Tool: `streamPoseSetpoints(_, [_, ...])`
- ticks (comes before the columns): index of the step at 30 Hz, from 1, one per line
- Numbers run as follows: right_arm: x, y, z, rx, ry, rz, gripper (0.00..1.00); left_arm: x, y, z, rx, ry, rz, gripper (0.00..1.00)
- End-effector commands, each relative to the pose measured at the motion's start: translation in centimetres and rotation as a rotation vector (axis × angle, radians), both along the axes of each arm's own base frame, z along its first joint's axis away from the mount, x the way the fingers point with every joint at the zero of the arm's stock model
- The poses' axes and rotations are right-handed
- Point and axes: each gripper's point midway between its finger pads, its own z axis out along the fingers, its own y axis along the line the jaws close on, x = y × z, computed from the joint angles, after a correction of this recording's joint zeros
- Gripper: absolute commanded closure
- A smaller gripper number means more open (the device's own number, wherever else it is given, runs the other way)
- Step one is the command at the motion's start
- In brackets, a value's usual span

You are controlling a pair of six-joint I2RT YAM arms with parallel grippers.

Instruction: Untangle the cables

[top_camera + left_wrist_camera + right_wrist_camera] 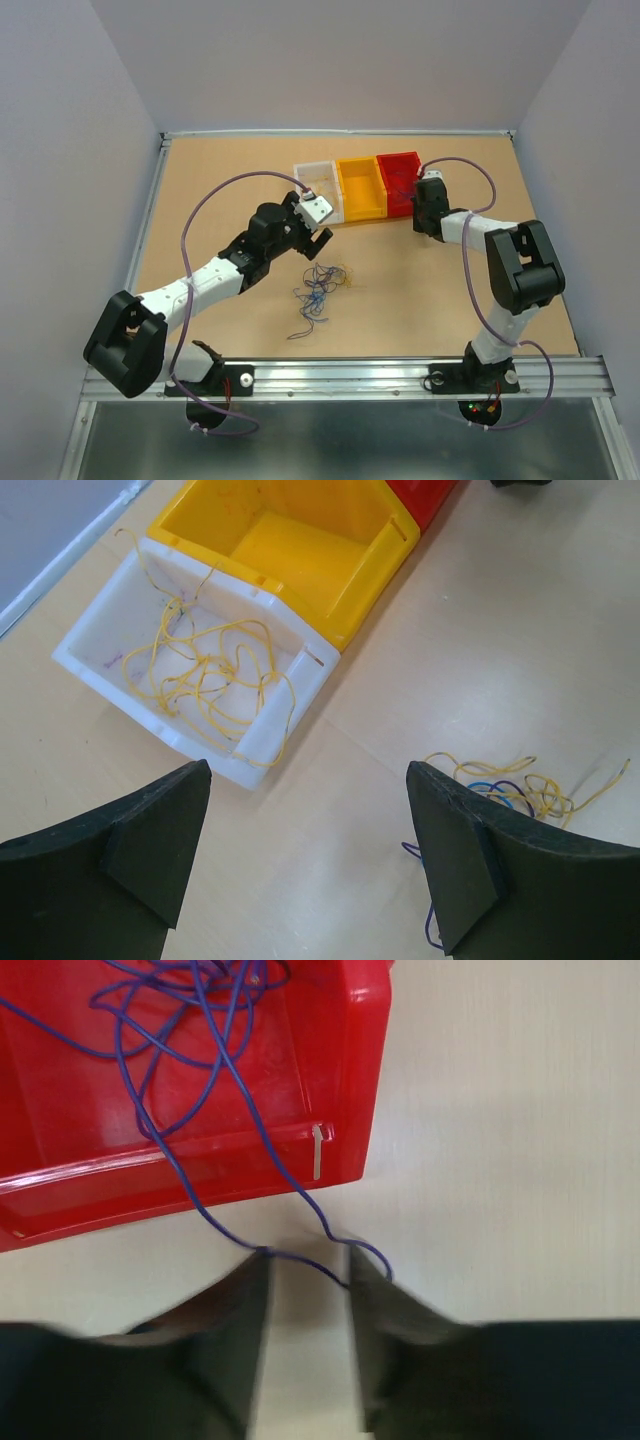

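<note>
Right hand (pixel 308 1290) at a loop of a purple cable (pixel 200 1090); left hand (pixel 305 825) spread wide over the table (pixel 480 630).

The purple cable lies coiled in the red bin (pixel 350 1080) just ahead of the right hand. One thin loop spills over the rim and runs between that hand's fingers, which stand narrowly apart. They are blurred, so I cannot tell whether they pinch it. If they do, pulling back would likely drag the whole coil out of the bin. Just beyond the empty left hand, curly yellow cables (pixel 200 670) sit in the white bin (pixel 100 675), one loop draped over its wall. Just on the near side of that hand lies the remaining tangle (pixel 510 792) of yellow, blue and purple. A careless grab there may lift several strands at once.
</note>
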Motion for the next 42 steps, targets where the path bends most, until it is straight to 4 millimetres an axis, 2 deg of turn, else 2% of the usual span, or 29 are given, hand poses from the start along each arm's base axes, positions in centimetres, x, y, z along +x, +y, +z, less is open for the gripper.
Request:
streamPoseSetpoints(1, [2.0,0.3,2.6,0.009,-0.041,-0.009,0.9,0.3,-0.2,1.6,-0.036,-0.054,-0.009,0.09])
streamPoseSetpoints(2, [2.0,0.5,3.6,0.028,-0.063,-0.009,0.97,0.2,-0.3,1.5,-0.033,-0.053,-0.011,0.09])
streamPoseSetpoints(3, [1.9,1.0,4.2,0.052,-0.074,0.001,0.99,0.3,-0.2,1.3,-0.027,-0.054,-0.012,0.09])
streamPoseSetpoints(5, [1.6,1.3,5.2,0.086,-0.096,0.001,0.99,0.3,-0.2,1.3,-0.029,-0.056,-0.008,0.09])
streamPoseSetpoints(8, [1.6,2.2,8.1,0.124,-0.144,0.022,1.0,0.4,-0.2,1.4,-0.028,-0.057,-0.005,0.1])
streamPoseSetpoints(10, [1.6,2.5,8.7,0.138,-0.13,0.034,0.99,0.4,-0.2,1.2,-0.025,-0.054,-0.007,0.1])
streamPoseSetpoints(11, [2.5,2.9,10.3,0.149,-0.155,0.041,0.99,0.5,-0.2,1.2,-0.024,-0.054,-0.004,0.1])
streamPoseSetpoints(14, [3.5,3.7,10.1,0.157,-0.103,0.062,0.99,0.6,-0.2,1.1,-0.021,-0.057,-0.002,0.1])
streamPoseSetpoints(15, [4.8,4.5,11.7,0.177,-0.128,0.08,0.99,0.5,-0.2,1.0,-0.021,-0.055,-0.003,0.11])
streamPoseSetpoints(16, [5.3,4.7,11.7,0.177,-0.117,0.084,1.0,0.6,-0.1,0.9,-0.019,-0.053,-0.002,0.11])
streamPoseSetpoints(17, [5.6,4.8,9.7,0.164,-0.057,0.082,1.0,0.6,-0.1,0.9,-0.017,-0.052,-0.001,0.11])
streamPoseSetpoints(18, [6.8,5.1,10.9,0.165,-0.08,0.088,0.99,0.6,-0.2,0.9,-0.016,-0.053,-0.003,0.11])
streamPoseSetpoints(19, [7.3,5.3,10.2,0.16,-0.065,0.09,0.99,0.6,-0.2,0.9,-0.015,-0.054,-0.002,0.11])
streamPoseSetpoints(20, [7.7,5.3,8.6,0.148,-0.03,0.085,0.99,0.6,-0.2,0.7,-0.016,-0.049,-0.004,0.11])
streamPoseSetpoints(21, [8.2,5.3,8.0,0.142,-0.021,0.08,0.99,0.6,-0.2,0.8,-0.015,-0.052,-0.005,0.11])
streamPoseSetpoints(22, [9.1,5.4,8.3,0.138,-0.034,0.076,0.99,0.5,-0.3,0.7,-0.014,-0.049,-0.011,0.11])
streamPoseSetpoints(23, [9.5,5.5,5.8,0.128,0.012,0.075,1.0,0.5,-0.3,0.6,-0.013,-0.049,-0.013,0.11])
streamPoseSetpoints(24, [9.8,5.8,4.9,0.131,0.029,0.078,0.99,0.5,-0.3,0.5,-0.013,-0.047,-0.016,0.11])
streamPoseSetpoints(25, [10.7,6.3,4.9,0.147,0.024,0.084,1.0,0.4,-0.4,0.5,-0.013,-0.044,-0.02,0.11])
streamPoseSetpoints(26, [10.7,6.3,1.9,0.135,0.082,0.074,0.99,0.4,-0.5,0.4,-0.012,-0.044,-0.025,0.11])
streamPoseSetpoints(28, [11.0,6.4,-0.1,0.138,0.119,0.063,0.99,0.3,-0.6,0.2,-0.005,-0.043,-0.036,0.11])
streamPoseSetpoints(31, [10.8,6.9,-2.4,0.153,0.167,0.067,1.0,0.3,-0.6,0.3,-0.006,-0.046,-0.043,0.11])
streamPoseSetpoints(33, [10.2,6.8,-2.9,0.158,0.183,0.066,0.99,0.3,-0.6,0.4,-0.004,-0.051,-0.045,0.11])
streamPoseSetpoints(34, [10.0,6.8,-2.7,0.157,0.183,0.065,0.98,0.3,-0.6,0.4,-0.004,-0.051,-0.045,0.11])
streamPoseSetpoints(35, [10.1,6.7,-1.3,0.158,0.156,0.068,0.88,0.2,-0.6,0.5,-0.009,-0.053,-0.047,0.11])
streamPoseSetpoints(37, [9.6,6.6,-0.1,0.165,0.141,0.068,0.81,0.1,-0.6,0.7,-0.012,-0.061,-0.051,0.11])
streamPoseSetpoints(38, [9.7,6.8,2.3,0.176,0.097,0.073,0.76,-0.1,-0.6,0.8,-0.014,-0.063,-0.056,0.11])
streamPoseSetpoints(39, [9.3,6.8,2.9,0.187,0.09,0.071,0.75,-0.3,-0.6,1.0,-0.014,-0.075,-0.069,0.11])
streamPoseSetpoints(42, [8.7,7.3,7.4,0.212,0.01,0.086,0.71,-1.0,-0.8,1.4,-0.024,-0.103,-0.107,0.08])
